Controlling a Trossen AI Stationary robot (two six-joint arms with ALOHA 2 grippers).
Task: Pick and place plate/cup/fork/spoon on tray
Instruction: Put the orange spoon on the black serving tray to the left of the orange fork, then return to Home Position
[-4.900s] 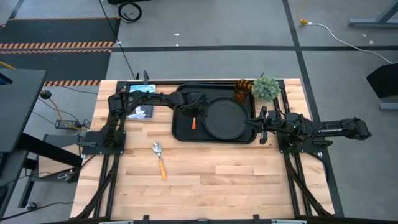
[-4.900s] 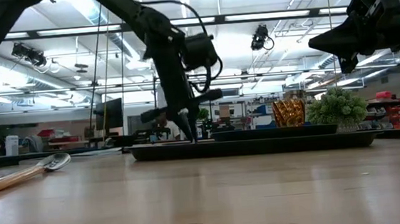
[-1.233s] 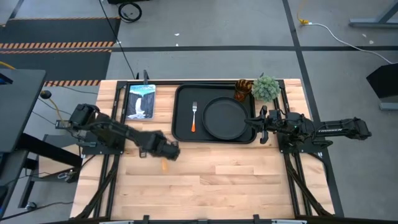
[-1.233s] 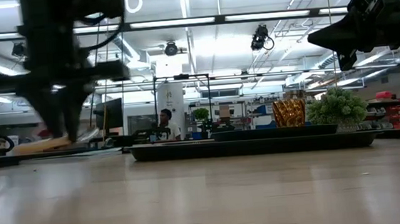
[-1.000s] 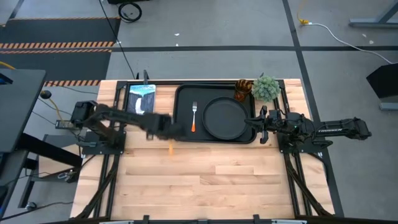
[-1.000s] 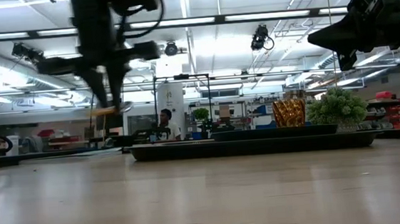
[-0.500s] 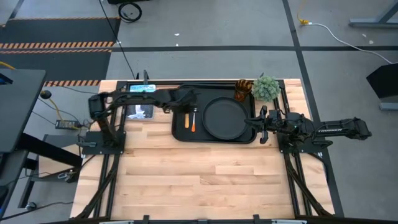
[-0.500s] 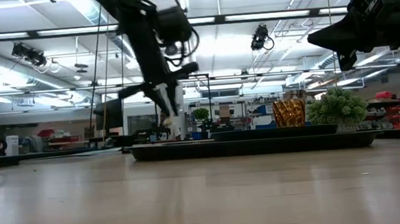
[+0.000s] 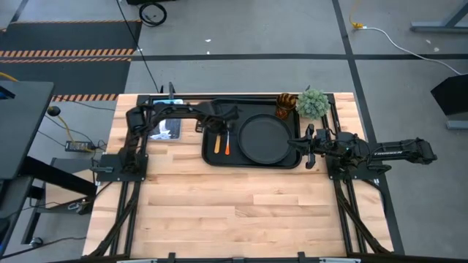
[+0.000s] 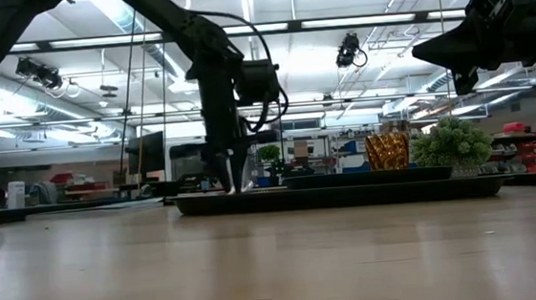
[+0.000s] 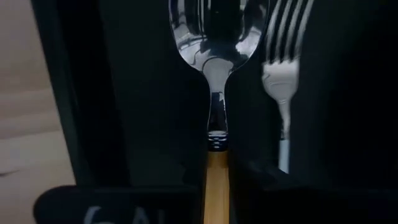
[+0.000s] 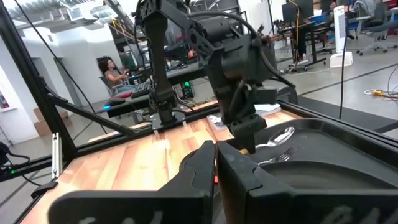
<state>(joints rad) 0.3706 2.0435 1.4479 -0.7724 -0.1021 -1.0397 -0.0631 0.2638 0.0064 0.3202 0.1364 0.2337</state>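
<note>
Yellow-orange handle pinched in my left gripper (image 11: pixel 216 180), the spoon (image 11: pixel 213 56) lies parallel to the fork (image 11: pixel 283 74) on the black tray (image 9: pixel 210 150), keeping cutlery clear of the plate (image 9: pixel 265 139). My right gripper (image 9: pixel 307 152) waits by the tray's edge; its fingers are close together.

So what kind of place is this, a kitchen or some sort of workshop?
Most likely a robotics lab or open workshop, not a kitchen. Beyond the wooden table are bright ceiling strip lights, shelves and desks with monitors, a person seated at a workstation, and hazard-striped floor mats.
</note>
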